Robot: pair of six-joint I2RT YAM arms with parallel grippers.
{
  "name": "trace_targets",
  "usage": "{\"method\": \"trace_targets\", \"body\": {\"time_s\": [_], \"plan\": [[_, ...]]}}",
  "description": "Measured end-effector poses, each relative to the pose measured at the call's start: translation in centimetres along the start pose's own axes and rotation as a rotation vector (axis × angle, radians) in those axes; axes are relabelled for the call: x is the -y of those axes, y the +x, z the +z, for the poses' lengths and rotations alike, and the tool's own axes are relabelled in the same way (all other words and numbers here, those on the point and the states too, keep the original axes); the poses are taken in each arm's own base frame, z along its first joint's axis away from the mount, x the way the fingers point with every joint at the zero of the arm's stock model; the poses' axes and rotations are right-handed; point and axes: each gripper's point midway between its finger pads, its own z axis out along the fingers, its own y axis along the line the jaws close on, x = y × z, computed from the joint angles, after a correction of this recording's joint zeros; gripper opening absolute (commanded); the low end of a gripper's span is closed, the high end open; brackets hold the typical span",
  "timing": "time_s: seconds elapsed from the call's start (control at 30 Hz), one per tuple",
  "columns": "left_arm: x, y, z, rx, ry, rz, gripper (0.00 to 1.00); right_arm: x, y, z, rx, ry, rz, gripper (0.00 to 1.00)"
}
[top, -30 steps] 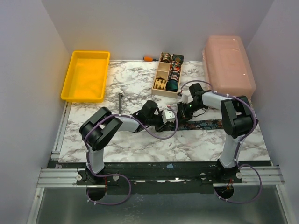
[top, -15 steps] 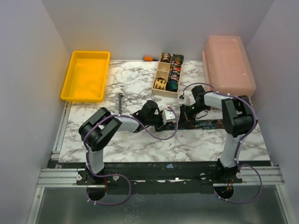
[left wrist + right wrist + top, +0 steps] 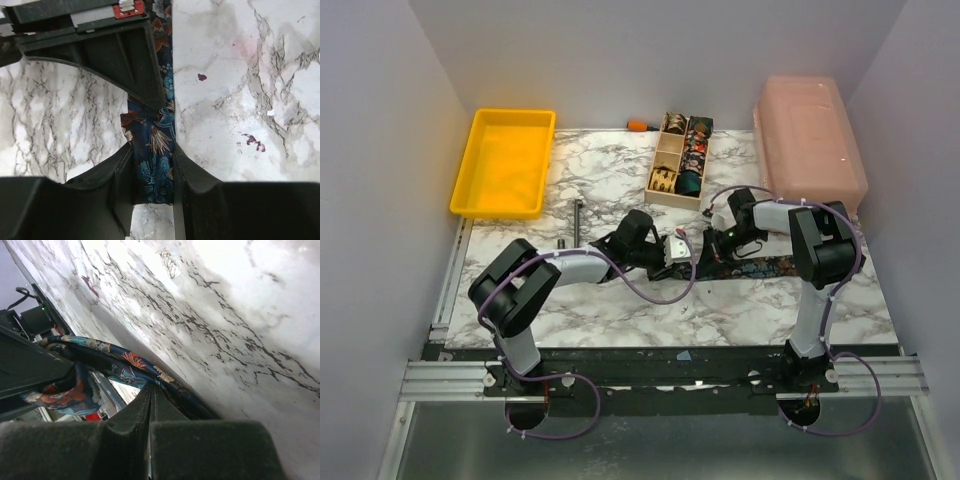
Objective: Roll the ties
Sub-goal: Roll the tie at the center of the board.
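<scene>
Here's the tie (image 3: 156, 142), navy with teal, orange and cream flowers, and the left wrist camera has it best: the left gripper (image 3: 152, 167) is clamped on it, both fingers (image 3: 120, 185) pressed to the cloth with no gap showing and a small fold bulging out on one side. The strip runs up from there and slips under the black body of the other arm. Over to the right wrist view, and the right gripper (image 3: 151, 396) is fully closed, tips together, with the edge of the same tie nipped between them just above the marble; a loop of cloth with red blooms hangs beside it, something neither other view gives us. From overhead the pinches themselves are hidden by the two wrists, but the layout is plain: both grippers meet close together at mid-table, and the loose length of the tie lies flat, trailing away to the right. Behind them on the white, grey-veined marble table (image 3: 610, 180) sits a wooden box (image 3: 671, 199) with coiled ties (image 3: 692, 155) in its compartments, an orange-handled screwdriver (image 3: 638, 125) beyond it, a yellow tray (image 3: 498, 212) far left, a dark metal tool (image 3: 578, 220) near that, and a pink lidded box (image 3: 810, 140) far right. Pale grey walls (image 3: 650, 50) close in on three sides; an aluminium rail (image 3: 450, 378) runs along the near edge.
</scene>
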Motion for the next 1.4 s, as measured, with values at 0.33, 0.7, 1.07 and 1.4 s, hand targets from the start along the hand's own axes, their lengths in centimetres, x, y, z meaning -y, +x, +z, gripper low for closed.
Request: {"method": "trace_targets", "body": {"time_s": [0.33,0.7,1.07,1.4], "plan": [[0.7,3.6,1.1,-0.159,0.037,-0.011,0.24,-0.2,0.1,0.1,0.005,-0.011,0.032,0.08],[0.5,3.7,1.4,-0.228,0.066,0.008,0.30,-2.9,-1.2,-1.6,0.079,-0.029,-0.036,0.55],[0.6,3.7,1.5,-0.233,0.071,0.027,0.32,-5.1,-0.7,0.7,0.041,-0.048,-0.089,0.39],[0.5,3.9,1.5,-0.239,0.068,0.031,0.52,-3.1,-0.8,1.4,0.035,0.018,-0.084,0.00]]}}
